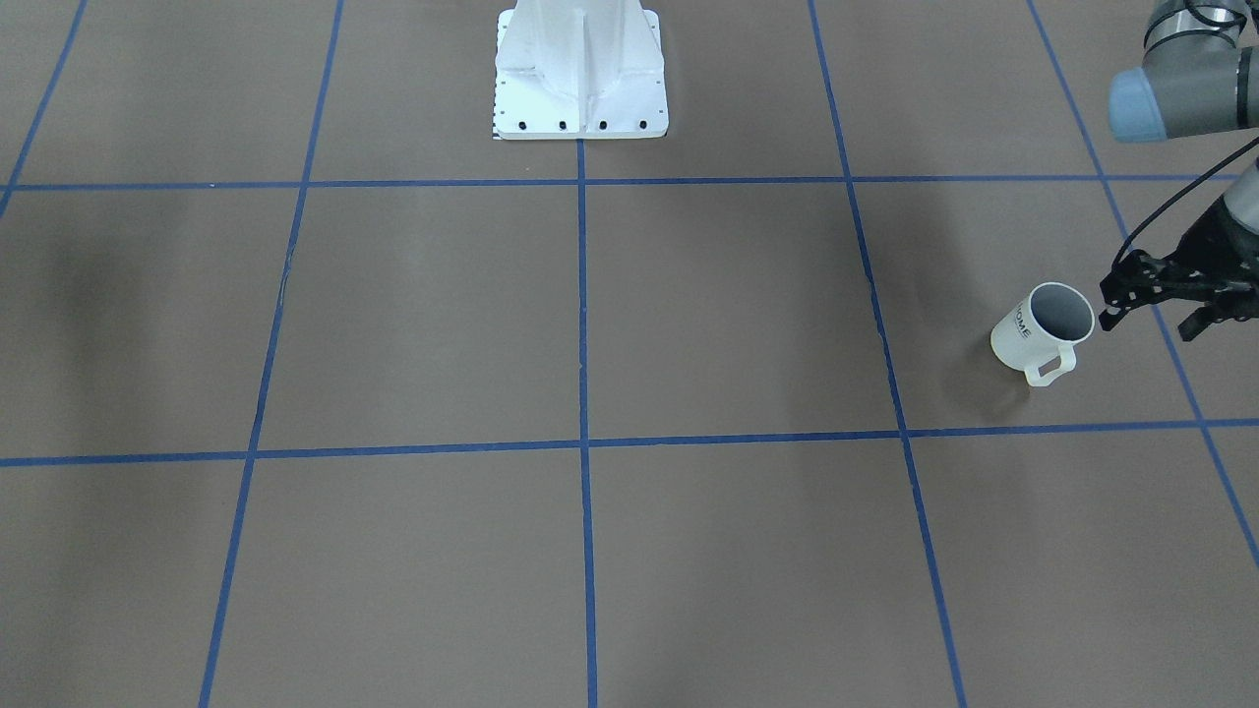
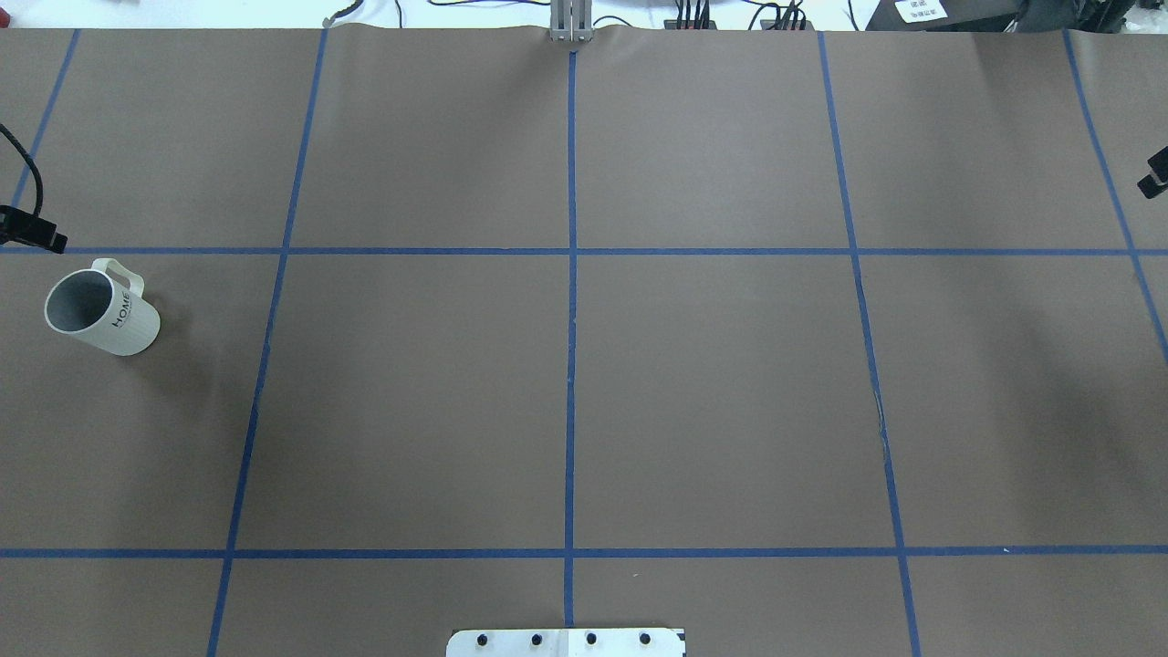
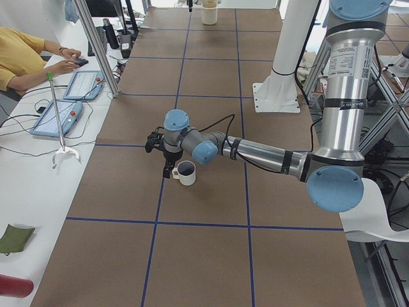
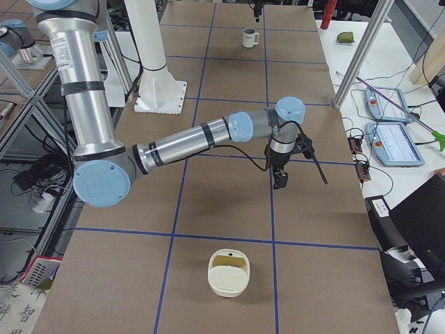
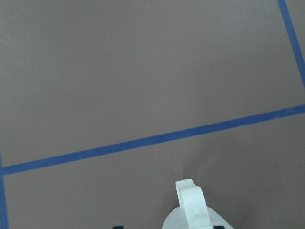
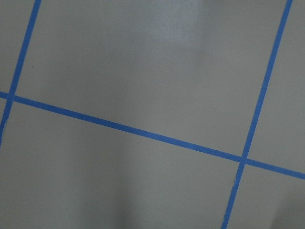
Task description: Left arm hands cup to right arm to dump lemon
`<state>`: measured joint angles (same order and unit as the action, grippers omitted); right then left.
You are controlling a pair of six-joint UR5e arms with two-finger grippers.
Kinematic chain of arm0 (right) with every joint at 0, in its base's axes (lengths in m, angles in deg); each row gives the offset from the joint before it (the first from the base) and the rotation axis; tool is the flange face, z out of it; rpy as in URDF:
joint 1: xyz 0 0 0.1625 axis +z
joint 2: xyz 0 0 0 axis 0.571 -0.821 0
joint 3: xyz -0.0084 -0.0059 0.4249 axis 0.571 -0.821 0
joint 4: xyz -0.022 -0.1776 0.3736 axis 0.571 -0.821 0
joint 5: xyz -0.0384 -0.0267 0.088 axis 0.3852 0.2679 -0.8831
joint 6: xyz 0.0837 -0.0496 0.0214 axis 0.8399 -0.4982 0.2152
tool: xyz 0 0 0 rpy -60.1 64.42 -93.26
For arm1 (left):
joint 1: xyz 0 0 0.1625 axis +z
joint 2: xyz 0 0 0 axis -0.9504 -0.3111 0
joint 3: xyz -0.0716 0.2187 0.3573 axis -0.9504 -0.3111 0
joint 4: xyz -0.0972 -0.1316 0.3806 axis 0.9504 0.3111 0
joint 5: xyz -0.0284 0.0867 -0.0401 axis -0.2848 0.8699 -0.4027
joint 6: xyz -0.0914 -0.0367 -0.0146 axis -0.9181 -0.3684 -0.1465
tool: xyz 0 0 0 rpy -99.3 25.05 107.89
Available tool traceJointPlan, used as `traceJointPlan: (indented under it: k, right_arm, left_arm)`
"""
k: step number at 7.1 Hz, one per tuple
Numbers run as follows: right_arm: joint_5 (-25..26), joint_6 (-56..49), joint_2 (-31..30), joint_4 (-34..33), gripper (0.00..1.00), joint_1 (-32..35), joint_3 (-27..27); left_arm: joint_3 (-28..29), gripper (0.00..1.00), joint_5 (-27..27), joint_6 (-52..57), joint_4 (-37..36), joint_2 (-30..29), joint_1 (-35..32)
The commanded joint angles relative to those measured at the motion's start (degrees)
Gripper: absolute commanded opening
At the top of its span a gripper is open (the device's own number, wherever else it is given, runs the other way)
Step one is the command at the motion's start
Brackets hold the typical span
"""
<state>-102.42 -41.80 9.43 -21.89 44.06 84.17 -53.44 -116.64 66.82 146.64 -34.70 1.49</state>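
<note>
Two things show at the right edge of the front-facing view. One is the left arm, whose blue-capped joint comes in at the top corner. Below it, the left gripper hangs just beside the cup. The cup stands upright on the table, its long axis vertical and its mouth up. Its handle points to the operators' side and its "HOME" lettering faces the table's middle. Only its grey inside shows, so what lies at the bottom cannot be told.

Overhead, the cup sits near the left edge. Slivers of the left gripper and the right gripper show at opposite edges.

From the left end, the left arm stretches low and long across the table. Its gripper points down at the handle side of the cup.

From the right end, the right arm also reaches out, and its gripper points down above bare table. This gripper is parted. Near it lies a cream tub with a yellowish patch inside, and the cup stands far off.

The left wrist view shows the cup's handle at the bottom edge. Two dark tips sit wide apart on either side of it, so the jaws are spread and hold nothing.

The right wrist view shows only taped table.
</note>
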Motion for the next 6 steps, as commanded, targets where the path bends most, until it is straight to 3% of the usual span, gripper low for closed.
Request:
traceJointPlan:
  k: [1, 3, 4, 6]
  right_arm:
    - [0.0, 0.0, -0.4, -0.2, 1.00, 0.0, 0.4]
    - [0.1, 0.0, -1.0, -1.5, 1.00, 0.0, -0.1]
    - [0.2, 0.0, -1.7, -1.5, 1.00, 0.0, -0.1]
    - [0.5, 0.0, -2.8, -1.4, 1.00, 0.0, 0.4]
  left_arm:
    - [-5.1, 1.00, -0.5, 15.4, -13.0, 0.3, -7.8]
    - [-3.6, 1.00, -1.5, 28.7, -19.2, 2.9, -19.5]
    - [-4.0, 1.00, -2.8, 29.2, -18.5, 8.5, -20.3]
    - [-3.9, 1.00, -4.1, 28.5, -18.2, 9.8, -20.2]
